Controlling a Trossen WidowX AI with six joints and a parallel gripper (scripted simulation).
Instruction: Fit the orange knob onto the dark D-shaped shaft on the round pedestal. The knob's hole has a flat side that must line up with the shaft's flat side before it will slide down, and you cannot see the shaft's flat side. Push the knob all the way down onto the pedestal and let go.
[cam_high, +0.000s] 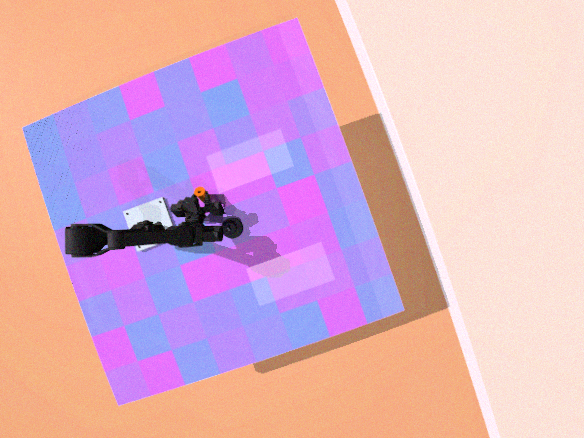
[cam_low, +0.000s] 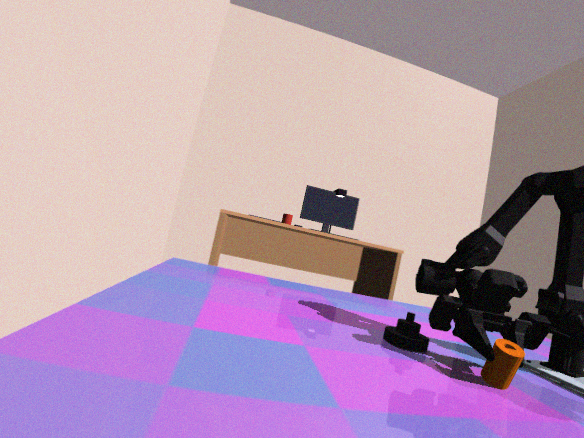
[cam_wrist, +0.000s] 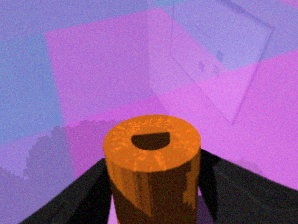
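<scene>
The orange knob (cam_high: 200, 192) (cam_low: 501, 367) (cam_wrist: 156, 195) is held clear of the pedestal, roughly upright with a slight lean. Its D-shaped hole faces up in the exterior view; in the wrist view the hole's flat side is at the top. My gripper (cam_high: 200, 196) (cam_low: 509, 351) (cam_wrist: 152, 161) is shut on the knob, with one dark finger on each side. The round black pedestal (cam_high: 232, 227) (cam_low: 406, 343) stands on the table with its shaft (cam_low: 410, 317) pointing up. It is to the lower right of the knob in the top view. The shaft's flat side cannot be made out.
The arm (cam_high: 145, 237) (cam_low: 530, 195) reaches out from its white base plate (cam_high: 132, 217) on the checkered table (cam_high: 165, 320) (cam_low: 250, 360), its links passing close beside the pedestal in the top view. A wooden desk (cam_low: 295, 257) with a monitor (cam_low: 329, 207) stands far behind.
</scene>
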